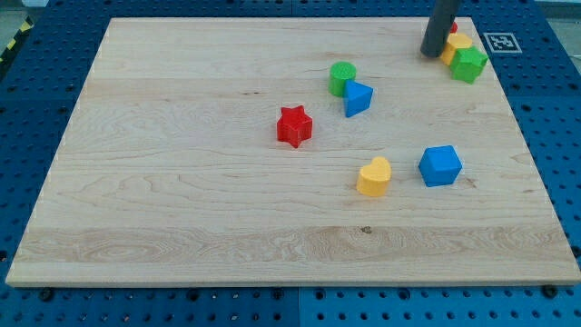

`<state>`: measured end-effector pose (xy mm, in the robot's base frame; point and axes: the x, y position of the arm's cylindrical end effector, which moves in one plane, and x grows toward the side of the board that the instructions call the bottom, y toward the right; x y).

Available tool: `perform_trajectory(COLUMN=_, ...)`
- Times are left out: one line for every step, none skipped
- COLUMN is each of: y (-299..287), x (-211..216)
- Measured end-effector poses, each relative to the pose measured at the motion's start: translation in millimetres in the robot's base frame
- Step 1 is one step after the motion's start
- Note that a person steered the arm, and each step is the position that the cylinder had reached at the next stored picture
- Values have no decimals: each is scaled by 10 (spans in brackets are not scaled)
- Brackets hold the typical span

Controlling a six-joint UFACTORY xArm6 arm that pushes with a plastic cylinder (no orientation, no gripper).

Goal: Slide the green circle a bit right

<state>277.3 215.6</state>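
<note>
The green circle [342, 77] sits on the wooden board a little right of centre, near the view's top. A blue triangle [357, 98] touches it at its lower right. My tip [431, 53] is at the view's top right, well to the right of the green circle and apart from it. The tip stands just left of a cluster of a yellow block [457, 45], a green block [469, 64] and a partly hidden red block [452, 27].
A red star [294, 125] lies left of and below the green circle. A yellow heart [374, 176] and a blue cube [440, 165] lie lower right. The board's right edge [536, 163] borders a blue pegboard. A marker tag [500, 42] lies at the top right.
</note>
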Motion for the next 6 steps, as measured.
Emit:
perform_trajectory(y=-51, x=0)
perform_trajectory(y=-553, x=0)
perform_trajectory(y=-1291, x=-1)
perform_trajectory(y=-2084, x=49)
perform_trajectory(y=-2258, x=459)
perform_trajectory(y=-2073, x=737)
